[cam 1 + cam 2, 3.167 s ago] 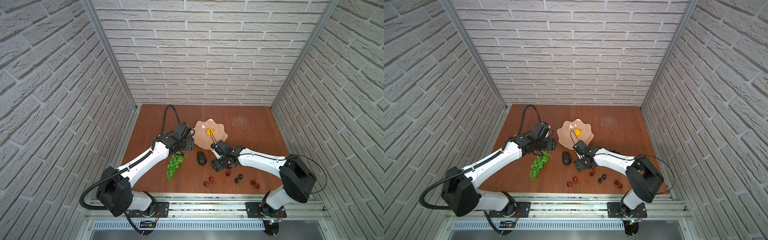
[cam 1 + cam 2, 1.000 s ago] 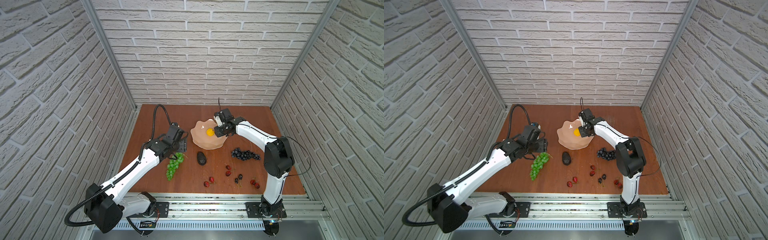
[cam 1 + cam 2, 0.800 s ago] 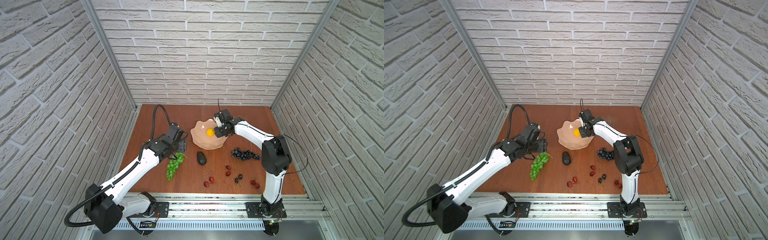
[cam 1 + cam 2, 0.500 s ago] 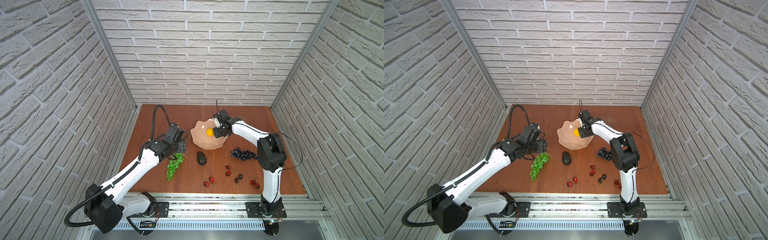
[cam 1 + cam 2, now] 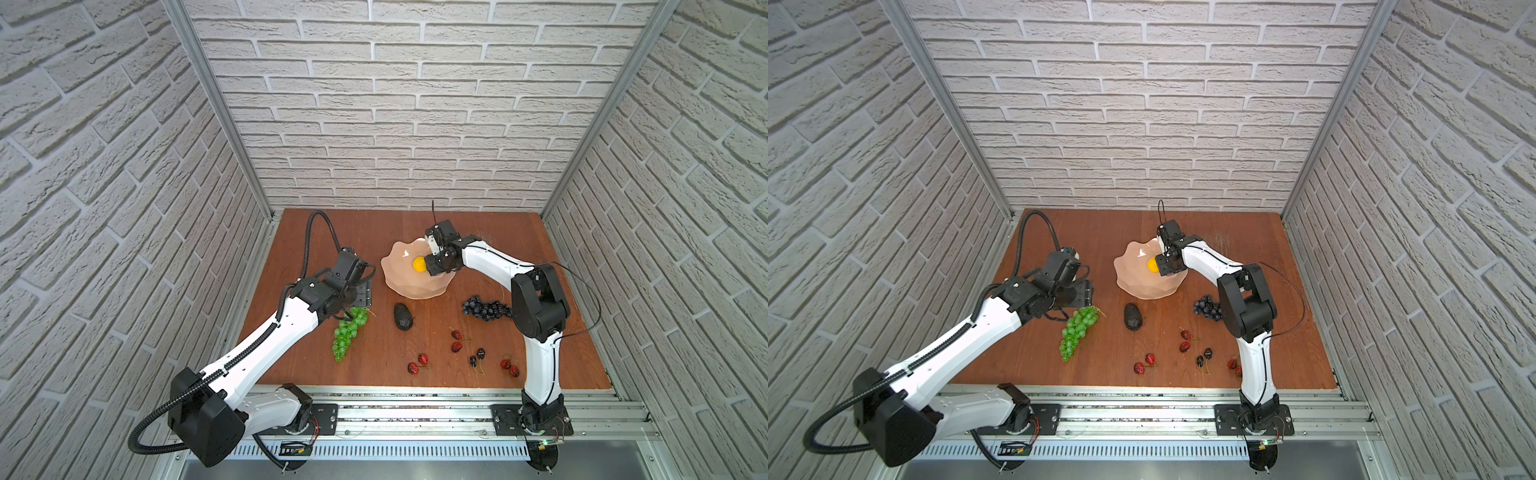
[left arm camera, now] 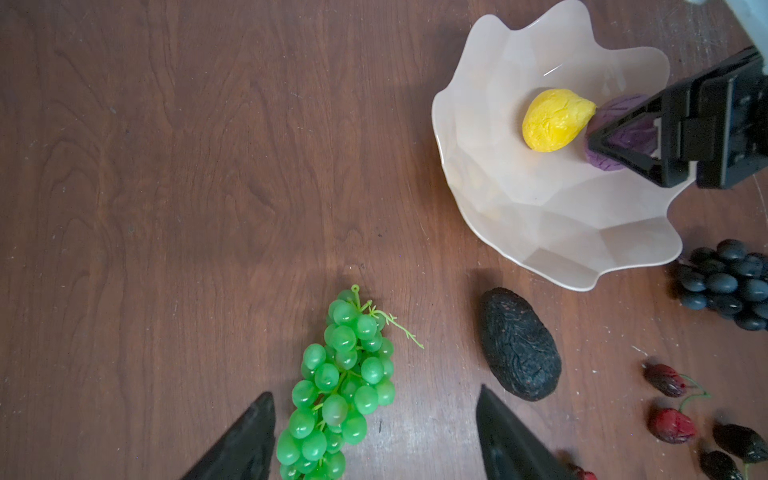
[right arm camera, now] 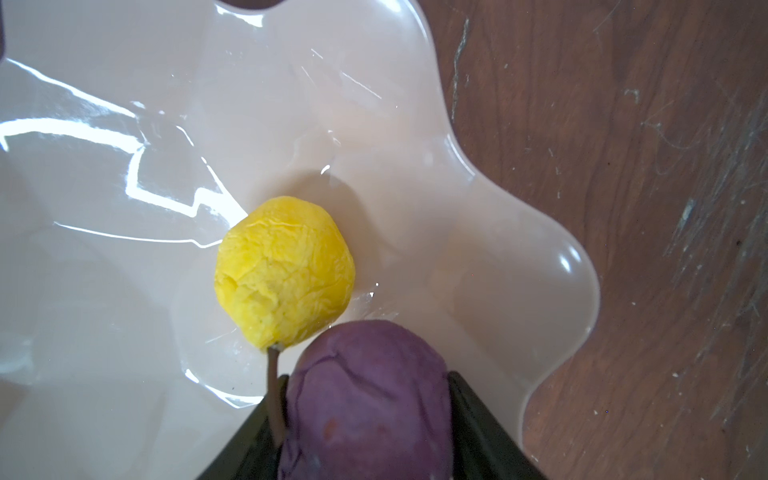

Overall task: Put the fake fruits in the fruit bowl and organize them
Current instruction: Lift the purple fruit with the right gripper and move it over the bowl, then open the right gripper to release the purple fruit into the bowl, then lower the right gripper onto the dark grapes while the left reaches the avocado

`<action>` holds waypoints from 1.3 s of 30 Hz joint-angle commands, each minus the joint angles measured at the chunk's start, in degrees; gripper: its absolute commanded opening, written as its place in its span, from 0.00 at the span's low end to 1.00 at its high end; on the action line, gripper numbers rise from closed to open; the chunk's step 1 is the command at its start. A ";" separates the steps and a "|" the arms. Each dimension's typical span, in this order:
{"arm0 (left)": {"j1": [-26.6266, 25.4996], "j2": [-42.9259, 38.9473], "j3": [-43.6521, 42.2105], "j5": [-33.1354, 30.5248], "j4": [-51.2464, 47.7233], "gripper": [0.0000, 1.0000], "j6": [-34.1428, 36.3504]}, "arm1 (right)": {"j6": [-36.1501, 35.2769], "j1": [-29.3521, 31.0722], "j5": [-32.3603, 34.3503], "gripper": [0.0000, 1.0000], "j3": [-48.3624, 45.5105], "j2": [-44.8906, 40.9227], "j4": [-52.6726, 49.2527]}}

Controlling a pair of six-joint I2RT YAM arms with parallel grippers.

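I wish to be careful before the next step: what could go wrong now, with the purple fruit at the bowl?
The purple round fruit sits between the right jaws, right beside the yellow fruit; once released it may roll and push it across the glossy fruit bowl. The left jaws stand open over the green grape bunch, one near the avocado; descending might nudge it.

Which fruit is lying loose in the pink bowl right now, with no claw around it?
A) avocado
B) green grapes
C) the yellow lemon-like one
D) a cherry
C: the yellow fruit lies free on the floor of the fruit bowl, while the purple fruit beside it sits between the fingers of the right gripper.
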 commanded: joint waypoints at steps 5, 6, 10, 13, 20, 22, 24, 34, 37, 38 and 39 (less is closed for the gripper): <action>0.33 -0.23 2.28 0.27 -0.79 0.77 -0.37 | 0.42 -0.24 -0.42 0.71 1.18 -0.05 1.47; 0.37 -0.20 2.37 0.47 -0.88 0.77 -0.32 | 0.33 -0.24 -0.28 0.72 1.20 -0.16 1.51; 0.29 -0.54 2.38 1.10 -1.16 0.77 -0.50 | -0.21 -0.24 0.32 0.72 1.33 -2.02 0.77; 0.32 -0.23 2.13 2.49 -1.22 0.77 -0.63 | -0.53 -0.24 0.95 0.72 1.29 -4.25 -0.56; 0.18 2.57 2.07 7.70 0.75 0.74 -0.57 | -0.16 -0.24 0.70 0.72 -3.25 -14.43 -1.70; -0.02 3.54 2.37 9.25 1.35 0.73 -0.60 | 0.44 -0.24 -0.54 0.72 -4.82 -17.13 -1.79; -0.31 4.72 2.38 10.55 2.05 0.73 -0.37 | 1.37 -0.24 -2.82 0.72 -6.30 -19.31 -1.74; -3.23 13.03 4.48 14.15 6.02 0.73 0.22 | 3.79 0.19 -3.54 0.69 -18.97 -32.84 -3.06; -5.15 15.03 4.64 14.99 7.11 0.74 -0.96 | 4.12 0.37 -3.24 0.69 -23.28 -37.35 -2.84; -5.76 15.86 4.95 14.83 6.93 0.74 -1.29 | 4.29 0.38 -3.05 0.69 -24.62 -38.72 -2.84; -6.22 16.56 5.32 14.80 6.68 0.74 -1.57 | 4.57 0.44 -3.00 0.69 -25.74 -39.78 -2.72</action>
